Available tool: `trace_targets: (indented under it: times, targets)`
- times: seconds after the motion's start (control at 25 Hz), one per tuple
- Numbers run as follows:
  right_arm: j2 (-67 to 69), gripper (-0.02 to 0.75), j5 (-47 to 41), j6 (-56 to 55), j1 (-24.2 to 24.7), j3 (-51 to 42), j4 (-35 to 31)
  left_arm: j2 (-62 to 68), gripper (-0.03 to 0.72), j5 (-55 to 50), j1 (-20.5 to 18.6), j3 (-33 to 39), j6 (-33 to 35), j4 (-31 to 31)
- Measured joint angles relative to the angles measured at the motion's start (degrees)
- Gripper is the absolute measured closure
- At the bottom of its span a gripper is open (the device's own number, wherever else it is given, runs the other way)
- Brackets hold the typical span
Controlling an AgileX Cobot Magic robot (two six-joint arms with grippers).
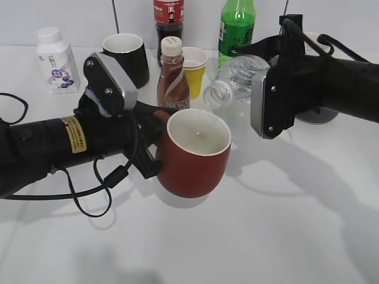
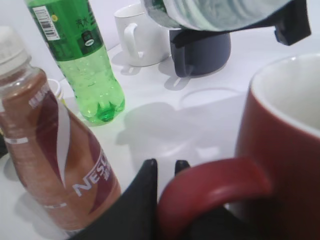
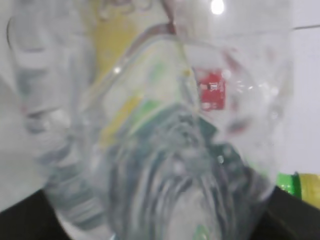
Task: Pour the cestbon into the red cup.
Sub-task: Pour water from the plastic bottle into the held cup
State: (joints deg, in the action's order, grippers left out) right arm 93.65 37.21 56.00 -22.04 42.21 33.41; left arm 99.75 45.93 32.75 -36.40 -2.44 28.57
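Observation:
The red cup (image 1: 195,155) is held tilted a little above the table, its white inside facing up. My left gripper (image 2: 165,167) is shut on its loop handle (image 2: 215,185). The cestbon (image 1: 237,81), a clear capless bottle, lies nearly level in the air, its open mouth pointing left, above and behind the cup's rim. My right gripper (image 1: 266,103) is shut on the bottle's body, which fills the right wrist view (image 3: 165,150) as a blur. The bottle also shows at the top of the left wrist view (image 2: 215,12).
A brown Nescafe bottle (image 1: 172,74) stands right behind the cup, with a yellow paper cup (image 1: 194,71), a black mug (image 1: 126,58), a green soda bottle (image 1: 237,26), a dark cola bottle (image 1: 168,21) and a white milk bottle (image 1: 55,59) nearby. A white mug (image 2: 135,35) and a dark mug (image 2: 202,52) stand far right.

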Motion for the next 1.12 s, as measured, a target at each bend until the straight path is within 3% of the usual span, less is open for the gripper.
trace_targets:
  times: [0.4,1.12]
  targets:
    - [0.00,0.277,0.00,8.95,0.00,0.12,0.00,0.00,0.621,0.16,0.00,0.00,0.00,1.71]
    - [0.00,0.277,2.60,15.50,0.00,0.53,-0.59,0.00,0.621,0.23,0.00,0.00,0.00,5.06]
